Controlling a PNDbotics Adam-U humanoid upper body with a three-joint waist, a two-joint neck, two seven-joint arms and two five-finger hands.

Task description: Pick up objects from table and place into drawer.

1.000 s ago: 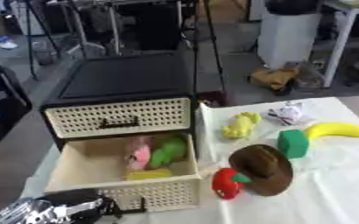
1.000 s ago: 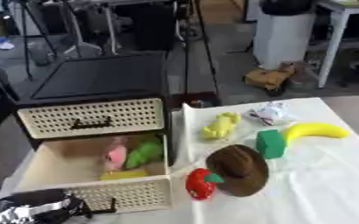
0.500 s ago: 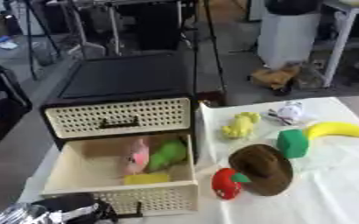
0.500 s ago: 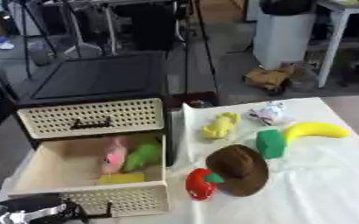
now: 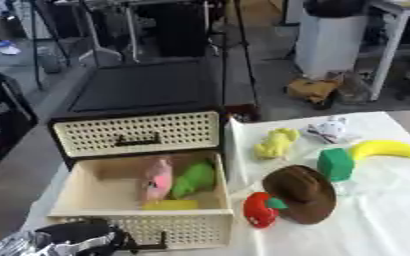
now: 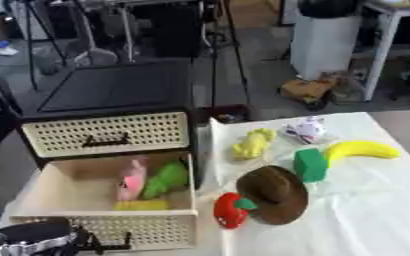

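Note:
The cream wicker drawer (image 5: 138,227) stands pulled open under a shut upper drawer (image 5: 137,133). Inside lie a pink toy (image 5: 159,177), a green toy (image 5: 194,179) and a yellow piece (image 5: 169,204). On the white cloth to the right sit a red fruit (image 5: 259,211), a brown hat (image 5: 304,193), a green block (image 5: 335,164), a banana (image 5: 386,149), a yellow toy (image 5: 274,143) and a small white-and-purple thing (image 5: 330,129). My left hand (image 5: 75,237), black with silver, shows at the lower left corner in front of the drawer. My right hand is out of sight.
The black cabinet top (image 5: 143,92) reaches back from the drawers. The white cloth (image 5: 383,215) covers the table on the right up to the right edge. Beyond the table are tripod legs, a white bin (image 5: 329,37) and floor clutter.
My left arm has shifted slightly at the lower left corner. The things in the drawer and on the cloth lie where they were.

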